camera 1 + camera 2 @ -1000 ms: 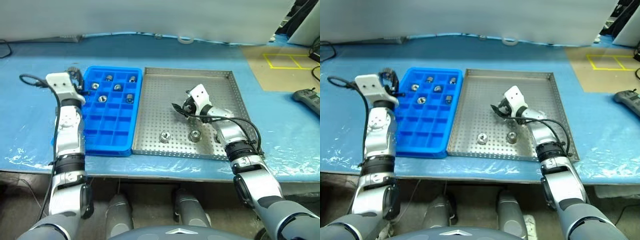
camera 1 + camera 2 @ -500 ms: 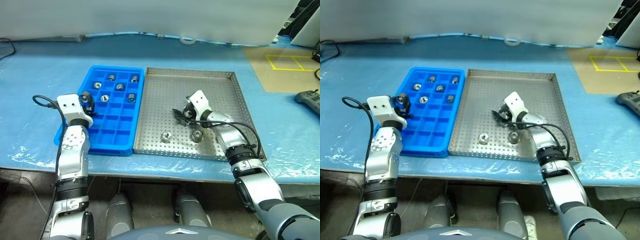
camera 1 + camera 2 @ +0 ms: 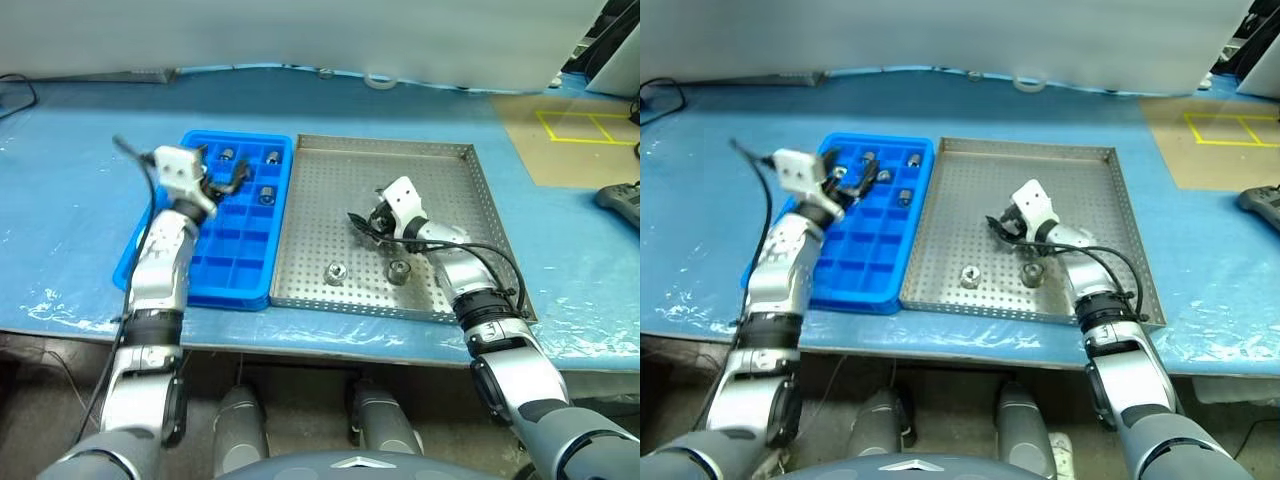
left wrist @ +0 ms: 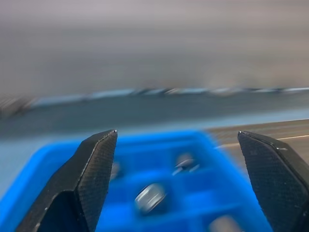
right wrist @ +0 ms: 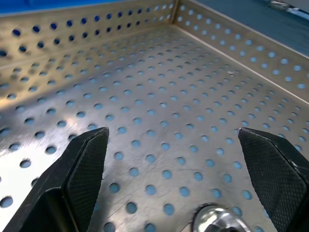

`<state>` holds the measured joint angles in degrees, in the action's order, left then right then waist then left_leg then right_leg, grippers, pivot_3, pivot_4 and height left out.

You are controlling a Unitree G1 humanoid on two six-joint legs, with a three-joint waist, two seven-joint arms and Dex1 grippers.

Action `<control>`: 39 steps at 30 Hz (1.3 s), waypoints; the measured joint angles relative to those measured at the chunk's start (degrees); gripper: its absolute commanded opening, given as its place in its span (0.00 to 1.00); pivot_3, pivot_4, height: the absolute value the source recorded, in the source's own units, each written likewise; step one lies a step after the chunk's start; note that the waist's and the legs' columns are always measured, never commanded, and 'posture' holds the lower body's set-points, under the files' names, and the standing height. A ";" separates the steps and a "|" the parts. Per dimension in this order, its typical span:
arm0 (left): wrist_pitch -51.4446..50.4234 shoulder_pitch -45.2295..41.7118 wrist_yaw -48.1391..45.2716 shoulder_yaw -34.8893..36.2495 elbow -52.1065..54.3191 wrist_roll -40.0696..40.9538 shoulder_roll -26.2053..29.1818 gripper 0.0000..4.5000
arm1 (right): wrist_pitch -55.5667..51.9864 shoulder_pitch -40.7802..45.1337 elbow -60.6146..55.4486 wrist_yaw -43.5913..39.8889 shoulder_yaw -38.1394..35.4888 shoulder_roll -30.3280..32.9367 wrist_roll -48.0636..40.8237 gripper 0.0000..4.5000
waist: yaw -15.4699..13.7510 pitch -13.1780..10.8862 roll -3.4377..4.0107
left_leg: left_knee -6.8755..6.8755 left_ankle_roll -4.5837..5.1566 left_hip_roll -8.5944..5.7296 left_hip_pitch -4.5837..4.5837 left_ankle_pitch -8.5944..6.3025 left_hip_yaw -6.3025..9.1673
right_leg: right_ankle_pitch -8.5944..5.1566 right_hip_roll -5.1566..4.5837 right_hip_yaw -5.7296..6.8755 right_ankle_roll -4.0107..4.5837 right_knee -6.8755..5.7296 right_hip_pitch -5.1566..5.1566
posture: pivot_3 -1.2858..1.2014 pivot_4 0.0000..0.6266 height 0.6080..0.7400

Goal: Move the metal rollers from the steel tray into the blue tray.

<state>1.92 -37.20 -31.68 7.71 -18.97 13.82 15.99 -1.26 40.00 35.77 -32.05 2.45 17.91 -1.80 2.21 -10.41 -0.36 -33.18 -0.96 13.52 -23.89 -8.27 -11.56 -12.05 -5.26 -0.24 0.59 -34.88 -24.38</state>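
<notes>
Metal rollers point(image 3: 337, 272): we count two left near the steel tray's point(image 3: 440, 300) near rim; several sit in the blue tray's point(image 3: 235, 285) far cells. Left gripper point(image 3: 228, 178) spread, empty, over those cells. Right gripper point(image 3: 362, 222) spread above perforated floor close to a roller, rims well apart

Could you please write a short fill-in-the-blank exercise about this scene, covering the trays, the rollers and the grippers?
1. The number of metal rollers lying near the steel tray's near rim is ____.
2. The left gripper hovers over the ____ tray.
3. The fingers of the right gripper are ____, with nothing between them.
4. The blue tray lies to the robot's ____ of the steel tray.

Missing words: two; blue; open; left
</notes>
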 measured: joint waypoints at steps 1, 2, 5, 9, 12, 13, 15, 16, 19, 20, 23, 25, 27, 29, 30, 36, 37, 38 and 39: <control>0.16 -2.19 -3.29 -0.96 -2.20 0.46 0.05 0.95 | -0.72 0.24 -0.63 0.19 -1.16 -0.02 -1.00 1.00 | 0.10 0.00 0.00 | 0.02 0.00 0.01 0.01 0.00 -0.01 | 0.00 0.00 -0.03 0.00 0.00 -0.01 | 0.32 0.24 1.00; -0.01 -5.22 -8.22 -2.48 -5.97 0.82 0.14 0.95 | -1.69 0.64 -1.50 0.61 -2.81 0.05 -2.39 1.00 | 0.18 0.00 0.00 | 0.05 0.04 0.02 0.03 0.02 -0.03 | 0.00 0.03 -0.03 0.00 -0.01 -0.02 | 0.32 0.24 1.00; -2.13 -9.45 -19.95 -8.37 -13.74 0.16 0.24 0.95 | -2.94 0.90 -4.02 1.42 -4.77 0.90 -3.64 1.00 | 0.19 0.02 0.03 | 0.12 0.17 0.05 0.11 0.11 -0.11 | 0.00 0.06 -0.07 0.00 -0.01 -0.02 | 0.31 0.24 1.00; -7.81 -12.00 -34.88 -17.87 -22.47 -2.85 -2.49 0.95 | -4.32 -1.17 -7.40 2.72 -6.17 2.54 -3.72 1.00 | 0.27 0.02 0.03 | 0.14 0.16 0.08 0.12 0.09 -0.18 | 0.00 0.07 -0.08 0.00 0.00 -0.02 | 0.27 0.24 1.00; -7.45 -14.57 -41.06 -24.46 -27.75 -8.07 -3.05 0.95 | -5.28 -3.29 -9.90 3.71 -6.27 3.09 -3.61 1.00 | 1.02 0.08 0.14 | 0.13 0.05 0.04 0.25 0.02 -0.24 | 0.00 0.06 -0.22 0.00 -0.01 0.04 | 0.26 0.24 1.00; -6.60 -14.91 -42.21 -25.15 -28.72 -9.01 -3.54 0.95 | -5.65 -4.18 -10.85 3.92 -6.31 3.65 -3.60 1.00 | 1.43 0.08 0.13 | 0.12 0.00 0.02 0.27 -0.01 -0.23 | 0.00 0.05 -0.24 0.00 0.00 0.09 | 0.26 0.24 1.00; -6.27 -16.22 -43.33 -25.28 -31.27 -10.00 -3.79 0.95 | -6.42 -5.48 -12.39 4.55 -6.59 4.51 -3.61 1.00 | 2.01 0.08 0.14 | 0.09 0.00 -0.06 0.40 -0.02 -0.23 | 0.01 0.02 -0.30 -0.01 0.00 0.19 | 0.25 0.24 1.00; -6.12 -16.66 -43.84 -25.32 -32.19 -10.42 -3.82 0.95 | -6.80 -5.91 -13.05 4.86 -6.78 4.74 -3.61 1.00 | 2.29 0.08 0.14 | 0.08 0.01 -0.11 0.44 -0.02 -0.23 | 0.02 0.02 -0.39 -0.02 0.00 0.21 | 0.25 0.24 1.00; -4.33 -17.47 -45.18 -26.97 -34.00 -13.23 -3.63 0.95 | -7.31 -7.10 -14.89 5.56 -6.81 5.03 -3.65 1.00 | 3.26 0.09 0.14 | 0.06 0.06 -0.22 0.54 -0.06 -0.23 | 0.02 -0.01 -0.56 -0.03 0.06 0.34 | 0.25 0.24 1.00; -3.54 -17.71 -45.56 -27.55 -34.45 -13.98 -3.84 0.91 | -7.58 -7.27 -15.12 5.75 -6.81 5.04 -3.66 1.00 | 3.63 0.09 0.13 | 0.04 0.11 -0.25 0.56 -0.08 -0.23 | 0.02 -0.02 -0.60 -0.04 0.10 0.37 | 0.25 0.24 1.00; -2.02 -17.85 -45.91 -28.09 -34.71 -15.41 -3.35 0.75 | -7.92 -7.28 -15.32 6.09 -6.81 5.04 -3.67 1.00 | 4.93 0.10 0.12 | 0.02 0.18 -0.35 0.52 -0.13 -0.21 | 0.02 -0.08 -0.65 -0.04 0.12 0.37 | 0.26 0.24 1.00; -1.92 -17.89 -47.08 -28.09 -34.63 -15.77 -2.77 0.60 | -7.93 -7.27 -15.32 6.30 -6.77 5.04 -3.65 1.00 | 5.65 0.10 0.12 | 0.02 0.21 -0.37 0.50 -0.15 -0.21 | 0.02 -0.08 -0.66 -0.04 0.15 0.37 | 0.26 0.24 1.00; -2.00 -17.89 -48.18 -28.08 -34.52 -15.89 -2.40 0.46 | -7.91 -7.25 -15.31 6.45 -6.65 5.04 -3.47 1.00 | 6.37 0.10 0.12 | 0.03 0.24 -0.37 0.45 -0.17 -0.18 | 0.01 -0.08 -0.62 -0.05 0.19 0.36 | 0.26 0.24 1.00; -2.76 -17.87 -49.60 -27.52 -34.16 -15.44 -2.47 0.34 | -7.87 -7.12 -15.23 6.51 -6.39 5.02 -3.28 1.00 | 6.79 0.10 0.12 | 0.04 0.27 -0.37 0.40 -0.18 -0.17 | 0.01 -0.08 -0.62 -0.05 0.22 0.32 | 0.27 0.24 1.00; -3.54 -17.83 -49.87 -27.13 -34.06 -14.96 -2.65 0.33 | -7.85 -6.92 -15.12 6.50 -6.22 4.93 -3.22 1.00 | 6.94 0.09 0.12 | 0.04 0.28 -0.37 0.36 -0.18 -0.18 | 0.01 -0.08 -0.61 -0.05 0.22 0.28 | 0.27 0.24 1.00; -8.34 -16.94 -38.00 -11.41 -32.20 -3.74 -6.02 0.32 | -7.23 -5.86 -13.60 6.04 -5.19 4.34 -2.79 1.00 | 8.01 0.01 0.02 | -0.12 0.35 -0.39 0.03 -0.18 -0.13 | 0.02 -0.13 -0.33 -0.03 0.16 0.08 | 0.28 0.24 1.00; -8.90 -17.20 -33.66 -7.21 -30.66 -0.91 -6.33 0.32 | -6.99 -5.56 -13.09 5.88 -5.01 4.19 -2.72 1.00 | 8.11 0.01 0.01 | -0.14 0.38 -0.39 0.03 -0.18 -0.12 | 0.02 -0.15 -0.09 -0.03 0.16 0.08 | 0.29 0.24 1.00; -8.87 -17.55 -30.34 -4.42 -29.56 0.75 -6.38 0.32 | -6.79 -5.46 -12.82 5.83 -4.99 4.17 -2.71 1.00 | 8.28 0.01 0.00 | -0.16 0.40 -0.38 0.02 -0.19 -0.11 | 0.03 -0.16 -0.06 -0.03 0.15 0.08 | 0.29 0.24 1.00; -8.32 -17.74 -24.23 -0.33 -27.20 2.61 -6.41 0.32 | -6.60 -5.16 -12.07 5.62 -4.97 4.13 -2.70 1.00 | 8.49 0.01 0.00 | -0.15 0.41 -0.36 0.04 -0.19 -0.11 | 0.02 -0.15 -0.02 -0.03 0.16 0.08 | 0.30 0.24 1.00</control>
<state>-6.40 -54.93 -55.91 7.39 -46.17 16.43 9.58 -7.86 34.84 23.70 -26.43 -2.52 22.04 -4.50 10.70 -10.40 -0.36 -33.33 -0.55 13.16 -23.86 -8.45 -11.67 -12.02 -5.41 -0.26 0.56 -34.72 -24.30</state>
